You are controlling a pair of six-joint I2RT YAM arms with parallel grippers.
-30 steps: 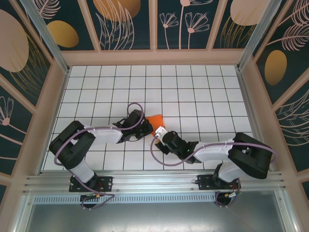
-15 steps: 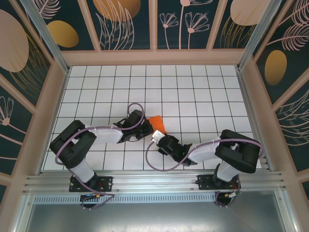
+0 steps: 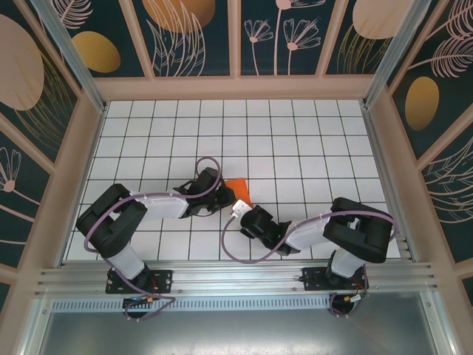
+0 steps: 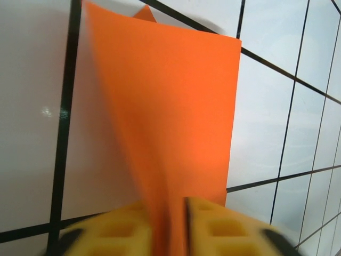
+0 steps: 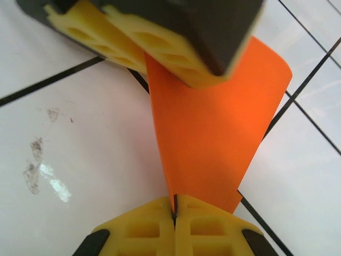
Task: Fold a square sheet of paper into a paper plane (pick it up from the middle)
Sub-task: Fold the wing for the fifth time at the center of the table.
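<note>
1. The sheet of paper (image 3: 239, 188) sits just to 6 o'clock of the middle of the white tiled table (image 3: 310, 140), folded narrow and standing up off the tiles.
2. The left gripper (image 3: 228, 198) comes in at its 8 o'clock. On the left wrist camera the orange paper (image 4: 176, 117) runs down into the gap between the yellow fingers (image 4: 224, 232), which stand slightly apart. Pinching or merely straddling it? Can't tell.
3. The right gripper (image 3: 237, 203) comes in from 6 o'clock. In its own camera the right gripper (image 5: 175, 207) has its jaws pressed together on the paper's (image 5: 213, 128) narrow lower tip.
4. The left arm's fingers (image 5: 170, 56) sit on the fold at 12 o'clock in that view.
5. Edges: the far edge is straight and slanted, and a small tip peeks over it at 12 o'clock.
6. Room: bare tiles spread wide toward 12 and 3 o'clock. At 6 o'clock both arms crowd in.
</note>
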